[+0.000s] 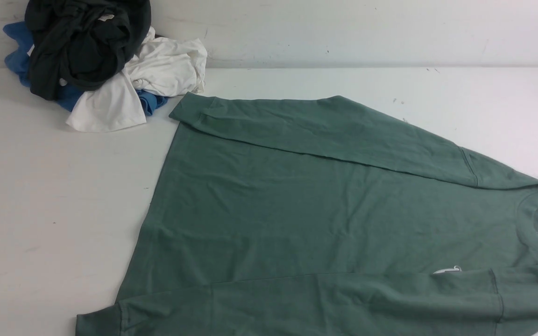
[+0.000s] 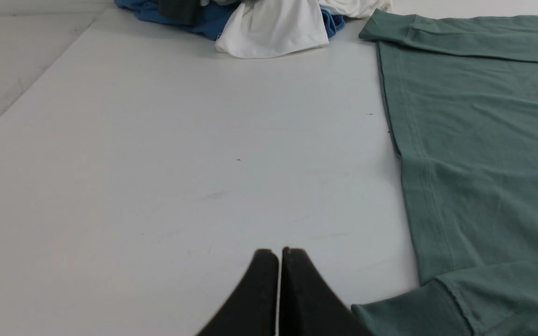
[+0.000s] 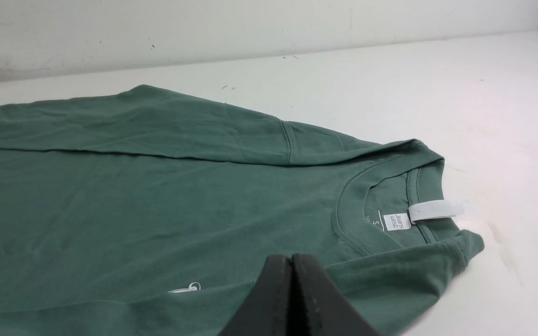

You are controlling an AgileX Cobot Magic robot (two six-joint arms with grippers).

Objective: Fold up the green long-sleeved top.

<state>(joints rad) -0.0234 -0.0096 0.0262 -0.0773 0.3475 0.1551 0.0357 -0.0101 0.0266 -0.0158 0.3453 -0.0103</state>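
The green long-sleeved top lies flat across the white table, neck toward the right, hem toward the left. Both sleeves are folded in over the body: one along the far edge, one along the near edge. The crew neck with its white label shows in the right wrist view. My left gripper is shut and empty above bare table, just left of the top's hem and near cuff. My right gripper is shut and empty above the near shoulder, close to the collar. Neither gripper shows in the front view.
A pile of other garments sits at the table's far left corner: a black one on top, white and blue beneath. A white wall runs behind the table. Bare table stretches left of the top.
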